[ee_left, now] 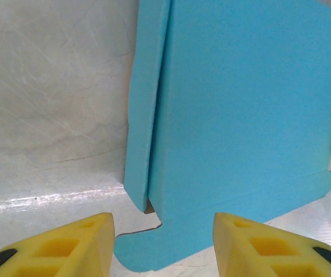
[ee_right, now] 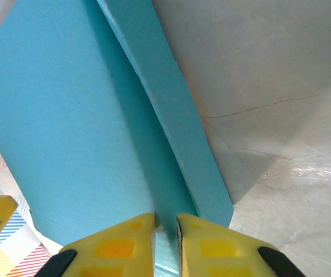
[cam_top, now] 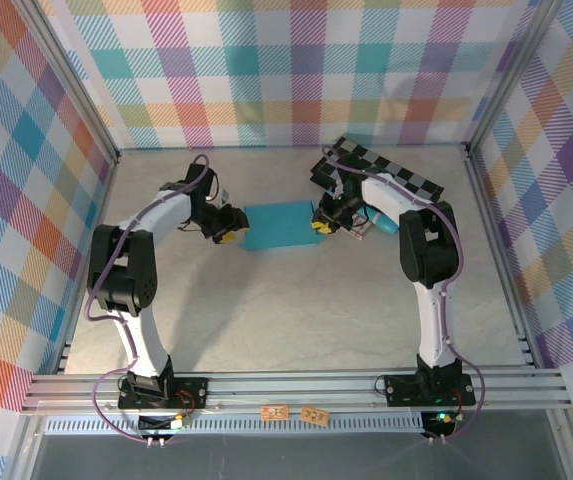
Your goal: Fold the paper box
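Left wrist view: left fingers (ee_left: pixel 67 248), two yellow pads, standing wide apart with nothing held between them. The gap looks onto a rounded tab of the paper box (ee_left: pixel 240 115), which lies just beyond the tips and apart from them. Box, same view: teal-blue card lying flat on the table (ee_left: pixel 49 115), with a narrow strip along one short side beside the main panel and a sliver of pale inner side showing at the strip's near corner. Right wrist view: right fingers (ee_right: pixel 113 248), yellow, drawn narrow, with a thin edge of the teal card gripped in the slit between them. From that grip a narrow strip of the box runs away from the camera, raised along a crease beside the broad panel, with pale marbled table surface alongside it. Top external view: box (cam_top: pixel 278 226) flat at the middle of the table, toward the far side, between the two sets of fingers. The left fingers (cam_top: pixel 224 238) sit just beside its left edge and the right fingers (cam_top: pixel 319 226) at its right edge. Other items: black-and-grey checkerboard (cam_top: pixel 386 170) at far right, behind the right arm. Slim teal tube-like object (cam_top: pixel 384 224) just right of the right fingers, partly hidden by the arm. Plaid walls (cam_top: pixel 266 70) on three sides. Aluminium rail (cam_top: pixel 286 390) along the near edge, carrying both arm bases.
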`<act>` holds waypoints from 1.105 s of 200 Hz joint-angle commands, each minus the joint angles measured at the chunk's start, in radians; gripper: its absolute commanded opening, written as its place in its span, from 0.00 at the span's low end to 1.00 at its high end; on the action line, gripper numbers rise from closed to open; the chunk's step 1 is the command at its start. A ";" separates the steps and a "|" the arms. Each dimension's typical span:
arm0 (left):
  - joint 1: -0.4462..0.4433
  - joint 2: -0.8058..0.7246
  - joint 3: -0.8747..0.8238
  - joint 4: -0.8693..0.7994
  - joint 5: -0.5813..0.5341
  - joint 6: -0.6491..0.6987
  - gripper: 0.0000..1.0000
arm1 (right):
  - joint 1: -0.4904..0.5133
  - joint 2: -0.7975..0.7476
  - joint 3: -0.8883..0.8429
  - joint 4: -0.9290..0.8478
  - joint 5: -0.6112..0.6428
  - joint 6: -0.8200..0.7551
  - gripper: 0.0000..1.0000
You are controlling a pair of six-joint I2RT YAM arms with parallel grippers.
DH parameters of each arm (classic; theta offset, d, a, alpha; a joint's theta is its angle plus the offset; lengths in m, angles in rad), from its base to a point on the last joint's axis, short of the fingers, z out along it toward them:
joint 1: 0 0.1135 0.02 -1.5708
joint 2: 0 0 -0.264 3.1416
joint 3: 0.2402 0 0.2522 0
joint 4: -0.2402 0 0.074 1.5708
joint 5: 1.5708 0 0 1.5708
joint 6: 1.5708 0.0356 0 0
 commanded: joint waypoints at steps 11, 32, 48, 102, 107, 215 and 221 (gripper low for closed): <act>-0.006 0.022 0.026 0.027 0.053 0.006 0.48 | 0.009 0.025 0.025 -0.053 0.017 -0.028 0.18; -0.009 0.074 0.034 0.048 0.065 0.002 0.46 | 0.009 0.025 0.027 -0.054 0.013 -0.025 0.18; -0.012 0.100 0.029 0.056 0.071 0.003 0.43 | 0.007 0.026 0.031 -0.054 0.010 -0.024 0.18; -0.019 0.132 -0.022 0.104 0.069 -0.008 0.30 | 0.009 0.028 0.058 -0.062 -0.018 -0.034 0.20; -0.021 0.133 -0.027 0.106 0.066 -0.007 0.28 | 0.010 0.028 0.062 -0.065 -0.021 -0.038 0.20; -0.021 0.140 -0.047 0.075 0.039 0.042 0.10 | -0.068 -0.019 0.033 -0.056 -0.102 -0.195 0.47; -0.022 0.139 -0.047 0.073 0.040 0.044 0.10 | -0.067 -0.003 0.039 -0.051 -0.125 -0.202 0.47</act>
